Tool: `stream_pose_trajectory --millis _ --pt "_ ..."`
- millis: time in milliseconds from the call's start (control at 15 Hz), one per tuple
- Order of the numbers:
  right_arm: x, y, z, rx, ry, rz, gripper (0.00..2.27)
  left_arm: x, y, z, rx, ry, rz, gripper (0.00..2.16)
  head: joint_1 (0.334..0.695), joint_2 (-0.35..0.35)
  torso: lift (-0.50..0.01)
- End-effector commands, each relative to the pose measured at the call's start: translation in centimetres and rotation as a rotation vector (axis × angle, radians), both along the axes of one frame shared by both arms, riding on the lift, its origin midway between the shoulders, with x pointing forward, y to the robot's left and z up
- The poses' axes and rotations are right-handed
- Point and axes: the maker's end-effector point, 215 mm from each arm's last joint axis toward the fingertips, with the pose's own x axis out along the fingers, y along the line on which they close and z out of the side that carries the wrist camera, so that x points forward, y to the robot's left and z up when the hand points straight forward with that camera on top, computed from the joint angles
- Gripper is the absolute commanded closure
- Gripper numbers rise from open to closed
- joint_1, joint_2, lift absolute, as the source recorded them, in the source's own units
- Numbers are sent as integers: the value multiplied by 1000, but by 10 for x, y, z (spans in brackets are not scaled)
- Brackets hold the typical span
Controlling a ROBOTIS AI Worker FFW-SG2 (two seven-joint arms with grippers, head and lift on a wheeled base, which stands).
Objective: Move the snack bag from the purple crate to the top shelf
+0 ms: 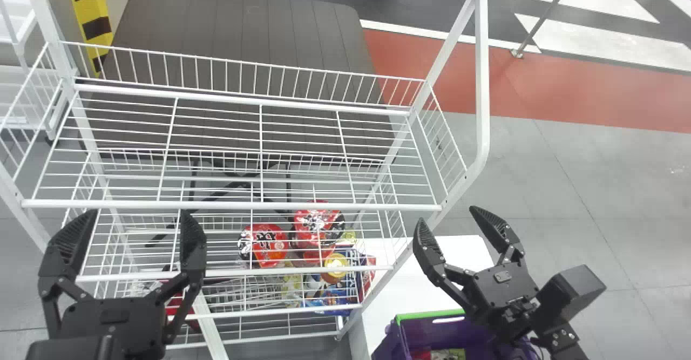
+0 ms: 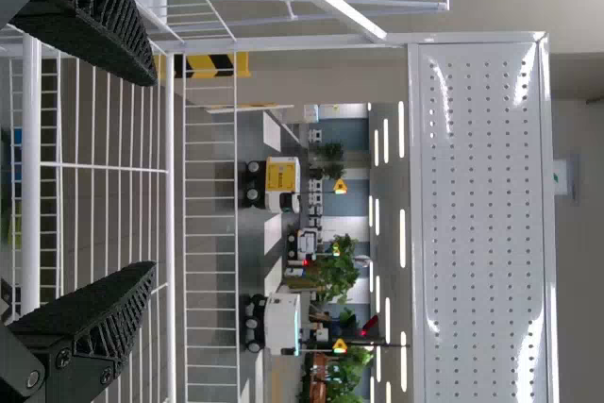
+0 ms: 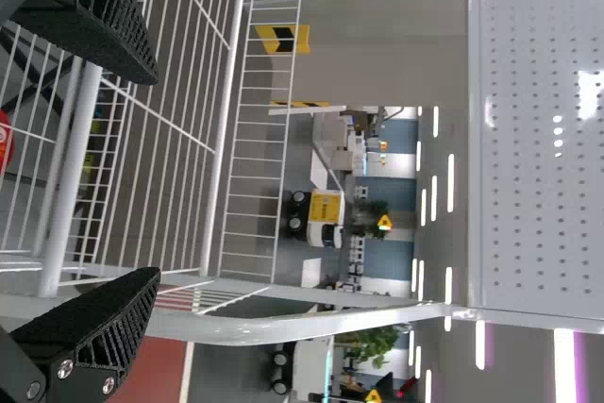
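Note:
My left gripper (image 1: 139, 241) is open at the lower left, in front of the white wire top shelf (image 1: 232, 205), with nothing between its fingers. On the right side my right gripper (image 1: 451, 225) is open too, just outside the rack's right post and above the purple crate (image 1: 407, 338). That crate stands at the bottom edge, partly behind the right arm; red and green packaging (image 1: 448, 354) is visible inside it. Both the left gripper (image 2: 151, 172) and the right gripper (image 3: 156, 176) hold apart, empty, in their wrist views.
Red snack packs (image 1: 265, 245) and other goods lie on lower wire shelves. White posts and a curved rail (image 1: 482, 79) bound the rack's right side. The crate is beside a white surface (image 1: 421, 279). A perforated white panel (image 2: 486, 214) also stands in view.

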Motion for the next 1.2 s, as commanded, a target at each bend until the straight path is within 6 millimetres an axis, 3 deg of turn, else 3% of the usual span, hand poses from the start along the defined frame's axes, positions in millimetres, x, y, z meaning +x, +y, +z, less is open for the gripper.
stream_pose_trajectory --millis 0,200,400,733,1133 --pt "-1 -16 -12 -5 46 -22 93 -1 0 -2 3 3 -2 134 695 -310 -1" --pt "-2 -25 -10 3 45 -28 93 2 -2 -4 1 -4 -4 137 695 -333 -1" --pt "-2 -18 20 -16 -61 0 97 4 -3 -5 -2 -2 -10 137 695 -348 -1" --pt "4 -10 30 -16 -99 -8 147 6 -4 -6 -3 -1 -13 137 695 -337 -12" --pt "5 4 27 14 -93 6 147 9 -4 -8 0 4 -14 134 695 -313 -35"
